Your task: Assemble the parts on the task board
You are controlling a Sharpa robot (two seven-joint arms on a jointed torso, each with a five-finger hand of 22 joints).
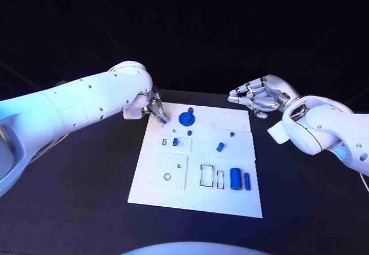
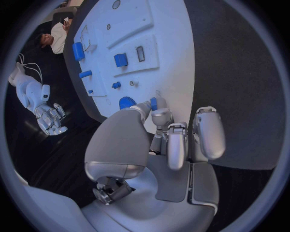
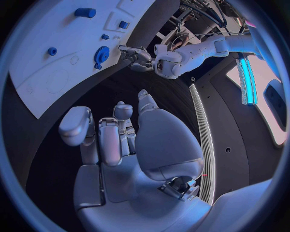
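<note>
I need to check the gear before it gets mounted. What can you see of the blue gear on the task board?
The blue gear is a round, toothed, plastic-looking wheel in solid blue with a raised hub at its middle. It lies flat near the far edge of the task board, toward the robot's left. The left hand is close beside it, holding a small blue part at its fingertips next to the gear; whether they touch is unclear.

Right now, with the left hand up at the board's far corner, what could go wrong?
1. The left hand seems to pinch a small blue part at its fingers; such a light hold may slip.
2. The blue gear sits beside those fingers and could get knocked.
3. The right hand hovers off the task board, too far to help.
</note>
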